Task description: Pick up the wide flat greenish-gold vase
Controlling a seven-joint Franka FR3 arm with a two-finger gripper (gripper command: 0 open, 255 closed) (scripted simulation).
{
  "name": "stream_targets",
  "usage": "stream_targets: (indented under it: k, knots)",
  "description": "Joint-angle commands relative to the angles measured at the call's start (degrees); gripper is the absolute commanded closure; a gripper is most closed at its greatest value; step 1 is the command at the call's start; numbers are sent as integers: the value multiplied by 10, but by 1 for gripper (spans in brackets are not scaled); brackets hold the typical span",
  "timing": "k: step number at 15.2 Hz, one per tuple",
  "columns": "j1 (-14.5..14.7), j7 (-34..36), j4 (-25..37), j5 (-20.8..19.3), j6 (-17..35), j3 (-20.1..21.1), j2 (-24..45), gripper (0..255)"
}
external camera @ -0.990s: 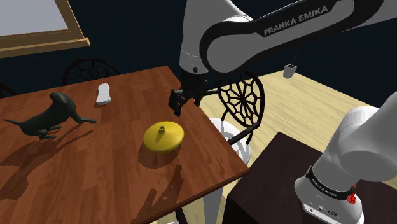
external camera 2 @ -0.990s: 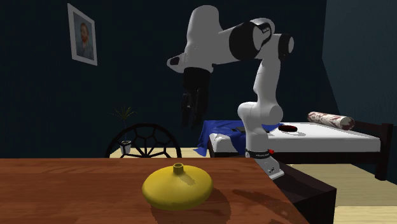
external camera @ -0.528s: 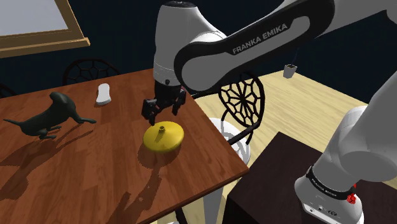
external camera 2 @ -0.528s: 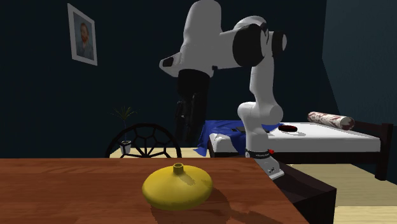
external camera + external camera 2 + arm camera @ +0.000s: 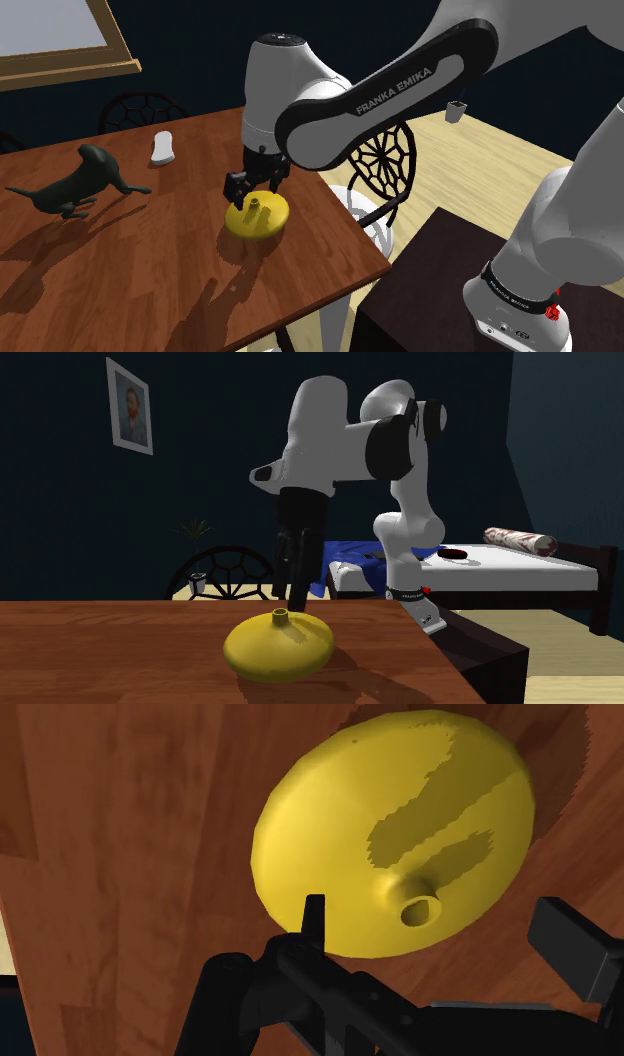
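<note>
Hovering just above the wide yellow vase (image 5: 264, 222), your claw (image 5: 249, 192) is standing open, its two black fingers (image 5: 314, 916) spread apart and gripping nothing. The vase is sitting directly beneath the claw on the wooden desk (image 5: 140, 265), with its short neck (image 5: 419, 902) lying under the gap between the fingers. You are risking a miss here: the body is looking far too broad for that spread, so the small neck is probably the only hold on offer. If you are coming down off centre, one finger is likely to be landing on the domed shoulder and shoving the vase across the smooth wood, toward the desk edge lying near the claw on the stand's side. If you are closing too high, the fingers are catching only the lip, and the low, broad body may be tilting or slipping free as you are lifting.
</note>
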Motion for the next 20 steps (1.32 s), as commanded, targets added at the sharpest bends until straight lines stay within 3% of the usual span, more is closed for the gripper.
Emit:
stream_targets:
  k: [1,2,11,20]
  knots:
    - [0,1,-3,-1,5,0,1,0]
    - [0,1,-4,-1,5,0,0,255]
    - [0,1,-3,-1,5,0,1,255]
    - [-1,-11,40,16,-63,-3,-26,255]
